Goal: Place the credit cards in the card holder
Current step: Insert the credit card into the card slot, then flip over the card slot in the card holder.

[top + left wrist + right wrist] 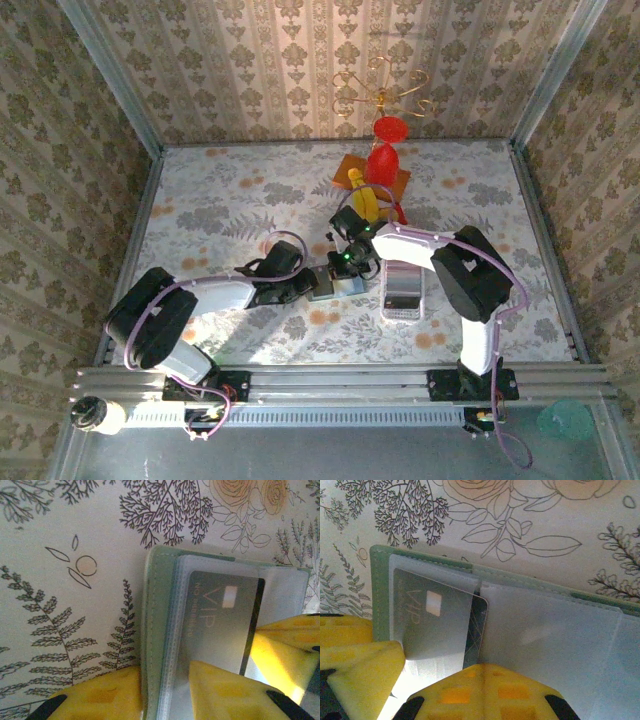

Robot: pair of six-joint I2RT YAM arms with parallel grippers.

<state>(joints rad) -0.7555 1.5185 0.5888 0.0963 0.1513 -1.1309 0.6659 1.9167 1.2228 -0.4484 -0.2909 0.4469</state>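
The sage-green card holder (155,630) (380,595) lies open on the flowered tablecloth, its clear sleeves facing up. It sits at the table's middle (325,288), between the two grippers. A grey credit card marked VIP (220,625) (430,625) lies partly inside one sleeve, with its dark edge sticking out. My left gripper (162,672) (303,284) straddles the holder's green cover edge and sleeves. My right gripper (487,666) (346,264) is shut, with its joined tips against the card's exposed near edge. The card lies flat, not between the fingers.
A white phone (403,290) lies just right of the holder, under the right arm. Behind it stand a red object (382,160) and a yellow one (362,198) on an orange mat. Patterned walls enclose the table on three sides.
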